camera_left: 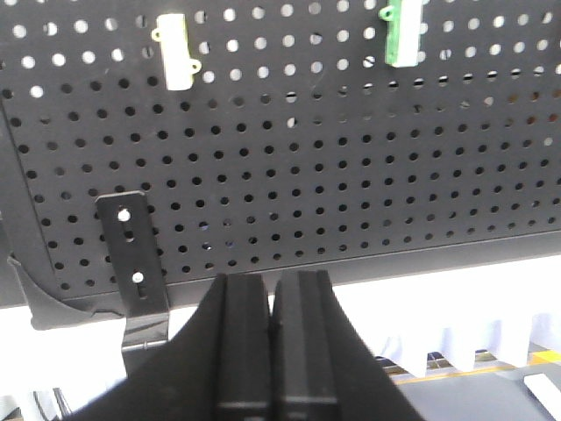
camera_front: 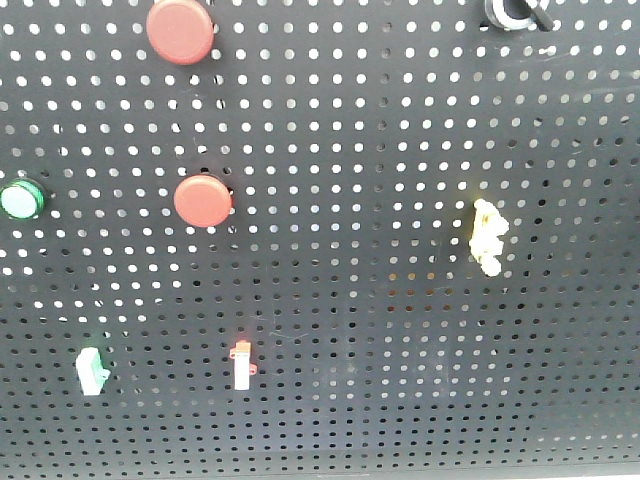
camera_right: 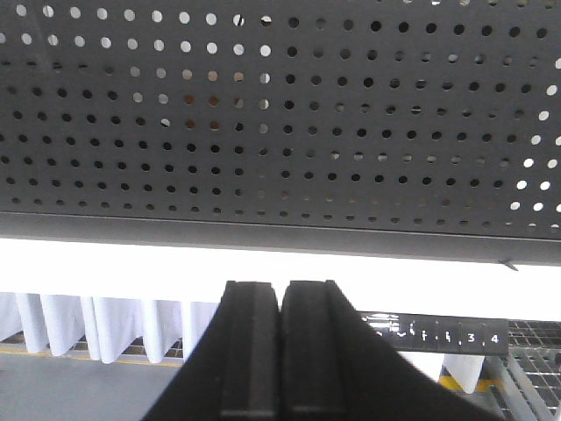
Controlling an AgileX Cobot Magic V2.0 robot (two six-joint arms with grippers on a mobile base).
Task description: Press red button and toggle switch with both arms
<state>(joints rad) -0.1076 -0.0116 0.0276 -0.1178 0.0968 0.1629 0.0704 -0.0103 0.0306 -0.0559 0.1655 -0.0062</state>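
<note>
A dark perforated pegboard (camera_front: 400,330) fills the front view. On it, the bigger red button (camera_front: 181,30) sits at 11 o'clock, cut by the top edge, and a smaller red button (camera_front: 203,201) lies below it, left of centre. A green button (camera_front: 20,200) is at 9 o'clock. A yellow toggle switch (camera_front: 487,236) stands at 3 o'clock, a white one with an orange tip (camera_front: 242,366) at 6 o'clock, a green-and-white one (camera_front: 91,371) at 7 o'clock. The left pincer (camera_left: 272,294) is clenched, empty, below the board's lower edge (a black bracket (camera_left: 133,254) hangs nearby). The right pincer (camera_right: 280,298) is likewise clenched on nothing, under the board.
</note>
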